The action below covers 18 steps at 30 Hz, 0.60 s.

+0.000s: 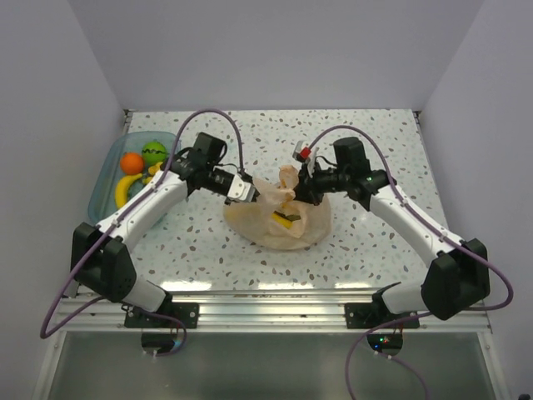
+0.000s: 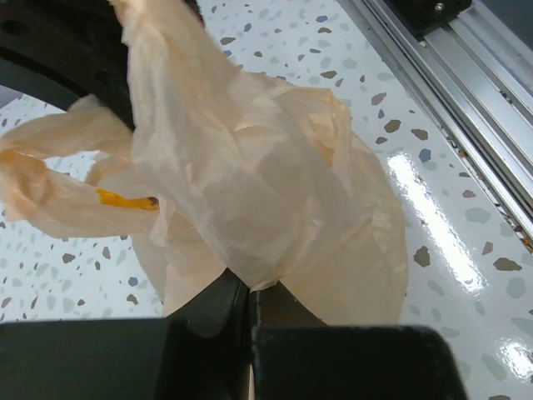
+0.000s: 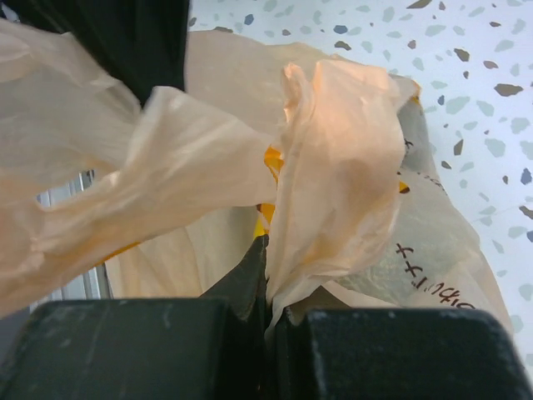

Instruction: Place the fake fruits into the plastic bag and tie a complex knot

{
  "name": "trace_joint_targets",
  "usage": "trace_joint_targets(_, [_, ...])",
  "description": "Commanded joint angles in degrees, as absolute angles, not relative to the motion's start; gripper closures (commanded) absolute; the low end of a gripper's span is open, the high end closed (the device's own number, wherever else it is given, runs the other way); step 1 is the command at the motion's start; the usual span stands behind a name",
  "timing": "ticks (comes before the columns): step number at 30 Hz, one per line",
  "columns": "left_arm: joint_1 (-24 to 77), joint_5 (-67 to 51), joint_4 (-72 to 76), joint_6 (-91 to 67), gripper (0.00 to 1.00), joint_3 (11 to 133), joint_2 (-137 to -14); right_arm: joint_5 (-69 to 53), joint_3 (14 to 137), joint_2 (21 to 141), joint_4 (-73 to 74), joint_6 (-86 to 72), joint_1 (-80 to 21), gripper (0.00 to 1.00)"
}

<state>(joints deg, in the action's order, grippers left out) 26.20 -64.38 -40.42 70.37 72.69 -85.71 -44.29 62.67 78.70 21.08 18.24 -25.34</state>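
Closest to each wrist lens, both pairs of fingers are pinched fully shut on thin bag film.

Far left, the tray (image 1: 100,182) holds an orange (image 1: 131,162), a melon (image 1: 153,152) and a banana (image 1: 127,188), none of them bagged. If you tie now, those fruits get locked out and the knot would have to come undone again.

Your left fingers (image 2: 241,304) clamp a fold from the bag's left side. The film is so thin that a sharp pull outward could tear it or let it slide free.

Between the arms, the bag (image 1: 312,225) slumps on the table (image 1: 375,142) with a yellow piece (image 1: 287,219) showing through it. No knot shows yet. Lift both sides unevenly and the mouth could tip and let the piece roll out. Drag sideways and the whole bag slides instead of tightening.

Your right fingers (image 3: 254,279) grip a bunched strip near the top; I can't tell whether it is a handle loop or body film. If it's body film, twisting may just crumple the bag shut without leaving tails to tie.
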Motion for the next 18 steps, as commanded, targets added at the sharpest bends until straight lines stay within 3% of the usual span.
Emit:
trace_joint_targets(1, [26.1, -65.84, -46.92, 77.23, 1.0, 70.93, -82.18, -42.89, 64.34, 77.35, 20.57, 17.76, -22.6, 1.0])
trace_joint_targets(9, [27.86, -64.95, -38.44, 71.12, 1.0, 69.52, -79.28, -42.89, 64.16, 77.43, 20.74, 18.19, -22.93, 1.0])
trace_joint_targets(13, [28.48, -63.99, -24.02, 51.63, 1.0, 68.91, -80.15, -43.59, 64.42, 78.13, 19.69, 16.53, -25.84, 1.0])
trace_joint_targets(18, [28.3, -59.25, -17.68, 43.96, 1.0, 67.86, -80.51, -43.59, 64.95, 77.17, 24.42, 20.12, -25.84, 1.0])
